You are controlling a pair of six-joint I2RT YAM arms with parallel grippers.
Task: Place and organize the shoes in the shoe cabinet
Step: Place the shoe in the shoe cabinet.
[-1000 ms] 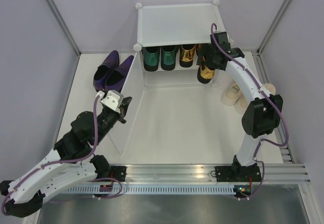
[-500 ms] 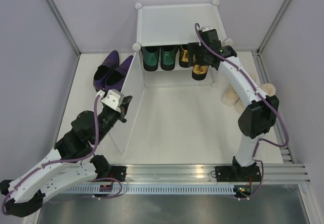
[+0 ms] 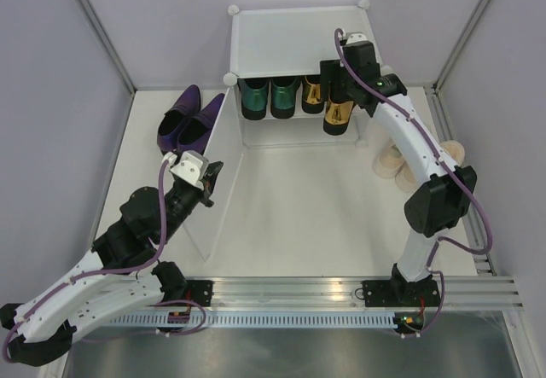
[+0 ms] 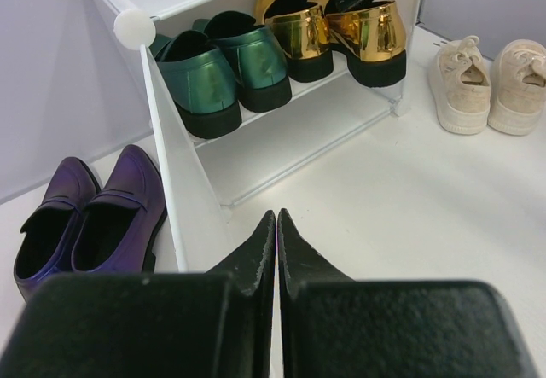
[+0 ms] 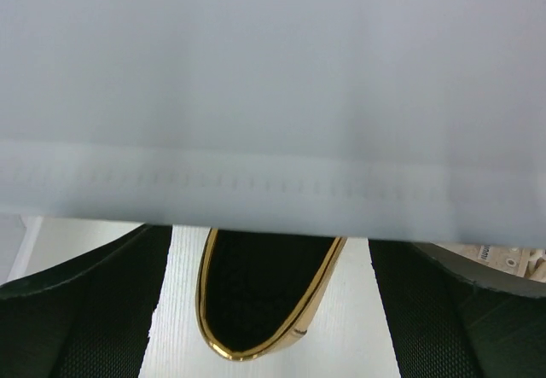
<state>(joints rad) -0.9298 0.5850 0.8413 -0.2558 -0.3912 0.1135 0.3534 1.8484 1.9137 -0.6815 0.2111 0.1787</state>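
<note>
The white shoe cabinet (image 3: 294, 37) stands at the back, its door panel (image 3: 215, 182) swung open. On its upper shelf sit two green loafers (image 3: 270, 98) and one gold loafer (image 3: 313, 94). A second gold loafer (image 3: 339, 115) rests at the shelf's right front, heel sticking out. My right gripper (image 3: 337, 84) is open just above it. In the right wrist view its fingers (image 5: 77, 310) flank the shoe's opening (image 5: 269, 293) with gaps on both sides, tips hidden by the cabinet panel. Purple shoes (image 3: 189, 122) lie left of the cabinet. Beige sneakers (image 4: 490, 84) lie right. My left gripper (image 3: 209, 180) is shut and empty beside the door.
Lilac walls enclose the white table on three sides. The open door panel (image 4: 183, 190) stands between my left gripper (image 4: 277, 224) and the purple shoes (image 4: 85, 224). The right arm's forearm crosses above the sneakers (image 3: 391, 158). The lower shelf (image 4: 290, 139) holds nothing.
My right gripper has moved left and in toward the cabinet front, and the gold loafer under it has shifted left with it. The left arm has not moved.
</note>
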